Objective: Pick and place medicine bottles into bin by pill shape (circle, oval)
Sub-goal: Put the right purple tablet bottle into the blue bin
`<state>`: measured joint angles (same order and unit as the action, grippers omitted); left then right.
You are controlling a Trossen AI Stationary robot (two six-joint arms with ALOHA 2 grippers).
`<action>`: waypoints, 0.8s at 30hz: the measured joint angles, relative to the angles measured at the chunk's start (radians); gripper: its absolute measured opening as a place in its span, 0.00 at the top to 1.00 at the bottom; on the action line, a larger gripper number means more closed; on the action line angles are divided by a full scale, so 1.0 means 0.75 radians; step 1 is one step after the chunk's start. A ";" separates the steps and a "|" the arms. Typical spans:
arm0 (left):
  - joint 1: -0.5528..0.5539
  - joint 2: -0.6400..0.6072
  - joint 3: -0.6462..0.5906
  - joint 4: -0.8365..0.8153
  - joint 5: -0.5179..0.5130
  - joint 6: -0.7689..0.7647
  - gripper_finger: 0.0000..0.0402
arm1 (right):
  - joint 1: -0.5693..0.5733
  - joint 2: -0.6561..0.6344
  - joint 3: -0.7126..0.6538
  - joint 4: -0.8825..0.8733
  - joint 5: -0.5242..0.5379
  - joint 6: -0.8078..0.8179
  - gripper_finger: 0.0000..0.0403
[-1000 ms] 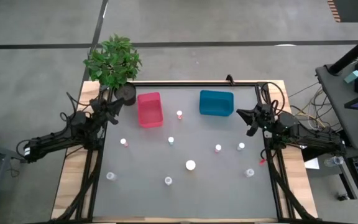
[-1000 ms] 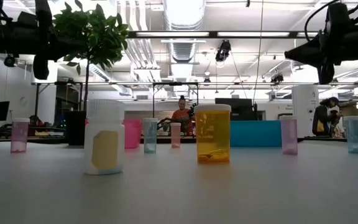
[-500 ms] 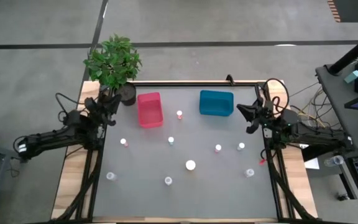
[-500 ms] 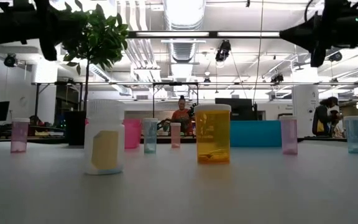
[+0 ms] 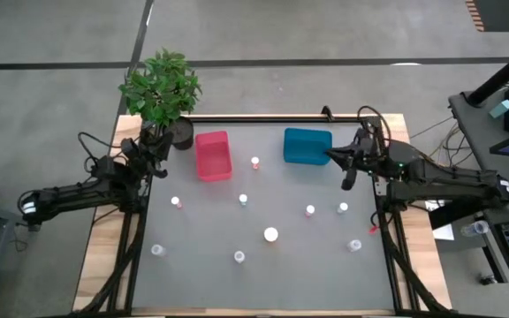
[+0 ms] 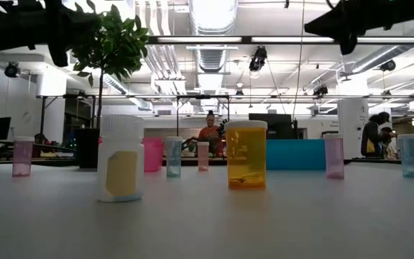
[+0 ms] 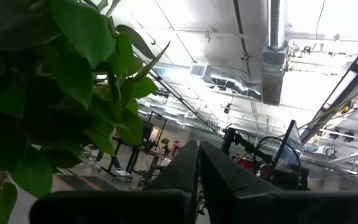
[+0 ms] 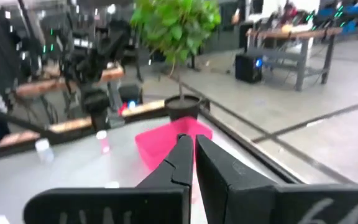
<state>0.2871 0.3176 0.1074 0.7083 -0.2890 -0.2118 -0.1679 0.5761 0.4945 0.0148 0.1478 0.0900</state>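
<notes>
Several small white-capped medicine bottles stand upright, scattered over the grey table; among them are one between the bins and a larger one near the middle. The low view shows a white bottle and an amber bottle nearest. The pink bin and the teal bin sit at the far side. My left gripper is shut and raised beside the plant pot at the far left. My right gripper is shut and hangs in the air just right of the teal bin.
A leafy plant in a dark pot stands at the far left corner, close to my left gripper, and its leaves fill part of the left wrist view. People are in the room behind the table.
My right gripper has risen and moved from the table's right edge toward the teal bin, staying shut. My left gripper has risen a little and tipped upward, staying shut. No bottle has moved.
</notes>
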 joint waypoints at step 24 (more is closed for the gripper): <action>0.001 -0.008 0.000 0.115 -0.005 0.203 1.00 | 0.393 0.580 0.598 -0.750 0.016 0.081 0.98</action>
<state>0.2874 0.3117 0.1074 0.7947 -0.2924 -0.0597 0.1268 1.0109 0.9433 -0.5474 0.1600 0.1509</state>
